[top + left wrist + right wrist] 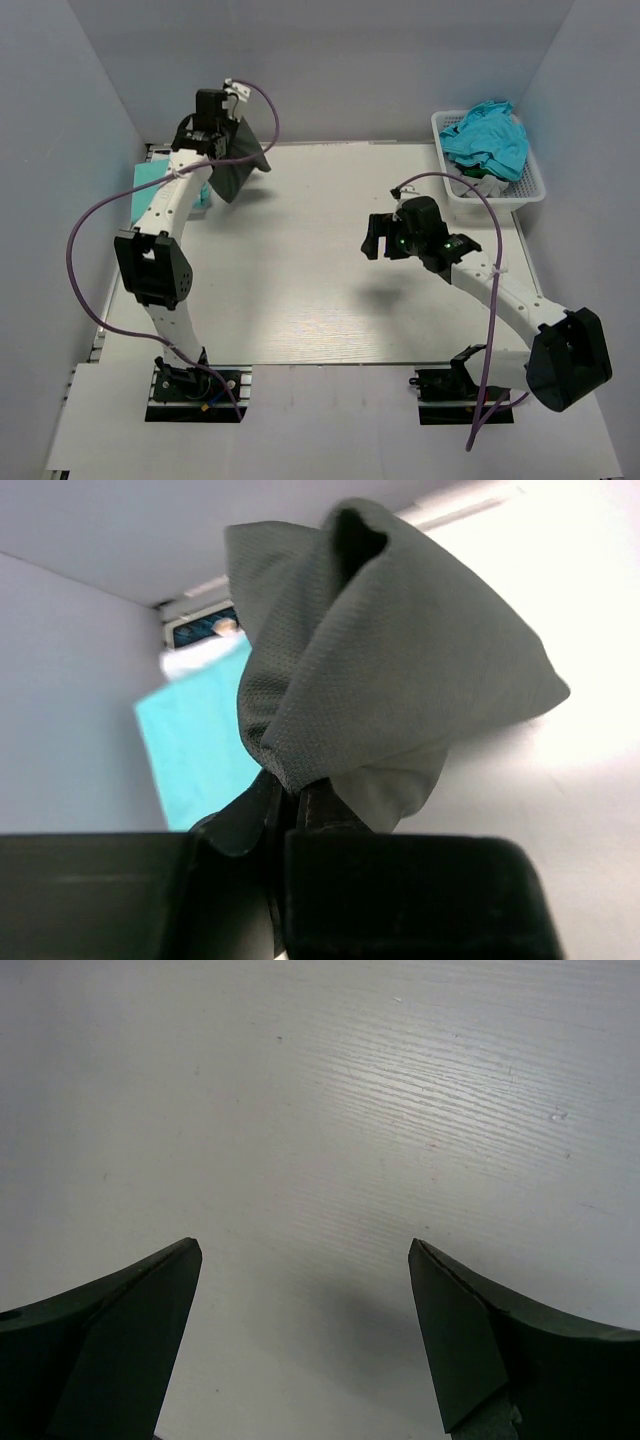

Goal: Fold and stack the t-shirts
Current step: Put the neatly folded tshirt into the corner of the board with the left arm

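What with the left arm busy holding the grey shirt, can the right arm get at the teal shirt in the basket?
Probably yes: the right end effector hangs open and empty over the table, and the teal shirt lies exposed atop the basket, with nothing between them.

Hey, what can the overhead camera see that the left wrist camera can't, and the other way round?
Only the top view: the white basket holding teal shirts, and the right gripper, open and empty. Only the left wrist view: how the left gripper pinches a bunched fold, plus the cloth's mesh weave. Both: the dark grey t-shirt held by that gripper, and a mint-green shirt lying flat by the far left wall.
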